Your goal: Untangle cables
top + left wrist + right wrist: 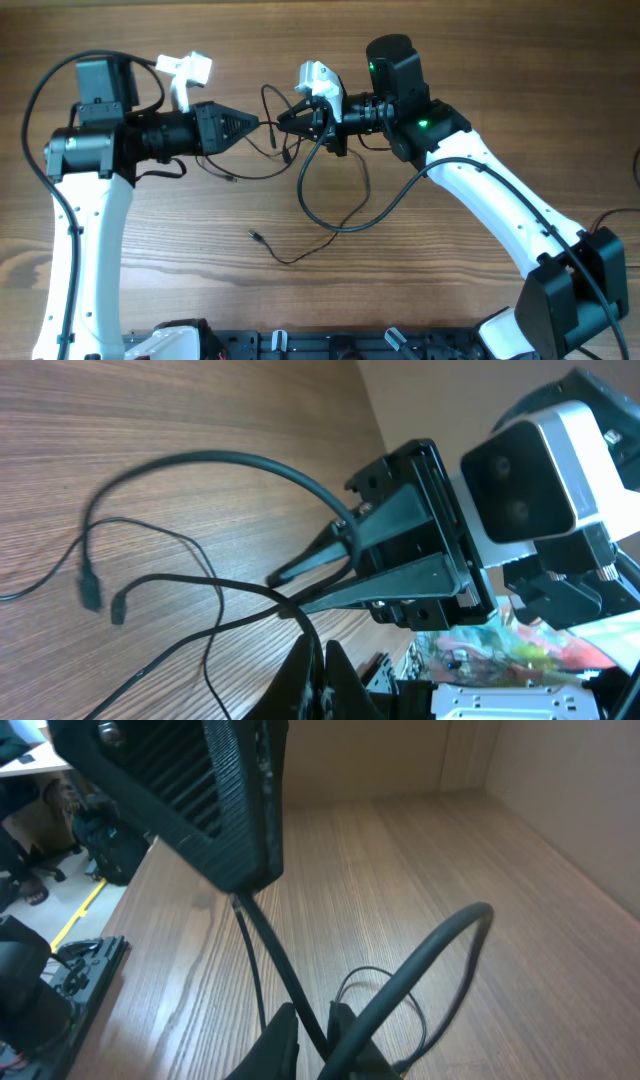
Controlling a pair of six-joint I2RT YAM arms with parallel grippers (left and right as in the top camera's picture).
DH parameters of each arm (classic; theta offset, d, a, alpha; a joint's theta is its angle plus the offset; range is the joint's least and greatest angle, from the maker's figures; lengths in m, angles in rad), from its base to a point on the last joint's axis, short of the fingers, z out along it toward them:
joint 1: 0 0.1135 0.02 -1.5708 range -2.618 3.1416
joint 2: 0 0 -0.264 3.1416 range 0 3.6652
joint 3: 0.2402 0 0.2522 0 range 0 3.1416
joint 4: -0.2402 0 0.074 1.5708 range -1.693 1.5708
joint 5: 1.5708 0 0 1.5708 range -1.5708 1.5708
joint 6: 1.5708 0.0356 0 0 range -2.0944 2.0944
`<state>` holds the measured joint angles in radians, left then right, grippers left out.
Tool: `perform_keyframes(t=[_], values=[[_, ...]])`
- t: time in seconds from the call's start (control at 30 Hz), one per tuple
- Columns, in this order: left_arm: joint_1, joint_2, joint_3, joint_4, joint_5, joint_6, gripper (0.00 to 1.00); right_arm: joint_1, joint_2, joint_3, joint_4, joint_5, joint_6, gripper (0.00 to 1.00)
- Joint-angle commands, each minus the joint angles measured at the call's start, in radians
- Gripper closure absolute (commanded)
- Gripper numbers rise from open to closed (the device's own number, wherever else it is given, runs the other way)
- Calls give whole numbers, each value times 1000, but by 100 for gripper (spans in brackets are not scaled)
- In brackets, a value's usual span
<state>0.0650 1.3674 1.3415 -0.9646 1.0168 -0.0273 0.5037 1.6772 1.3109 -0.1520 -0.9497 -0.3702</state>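
The left pincer (258,124) is pinched closed on a thin strand of the cables (286,153). The right pincer (287,120), facing it tip to tip and just apart, is slightly open around the same bundle, with a short strand running taut between the two. The other strands hang in loose loops beneath both pincers, and one trails across the table (400,290), its small plug end lying well apart from them.

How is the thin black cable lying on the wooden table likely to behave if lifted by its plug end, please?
Probably floppy: the thin black cable lies in loose curves, so it should drape. Likely light, being so thin. Its small plug might snag.
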Motion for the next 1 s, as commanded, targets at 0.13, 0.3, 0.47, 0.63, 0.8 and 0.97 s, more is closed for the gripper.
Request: perform_keyframes(t=[0.13, 0.3, 0.47, 0.63, 0.8, 0.97], values=[[-22, 3, -1, 9, 27, 23, 96, 10, 0, 5, 2, -72, -23, 80], [-24, 3, -1, 10, 34, 23, 95, 10, 0, 5, 2, -18, 2, 95], [-24, 3, -1, 5, -97, 20, 0, -53, -10, 5, 66, 341, 329, 95], [-24, 3, -1, 5, -217, 20, 0, -244, -40, 6, 114, 583, 444, 96], [-24, 3, -1, 6, -362, 20, 0, -506, -41, 6, 122, 725, 441, 96], [-24, 3, -1, 6, -369, 20, 0, -708, -41, 6, 134, 678, 392, 96]])
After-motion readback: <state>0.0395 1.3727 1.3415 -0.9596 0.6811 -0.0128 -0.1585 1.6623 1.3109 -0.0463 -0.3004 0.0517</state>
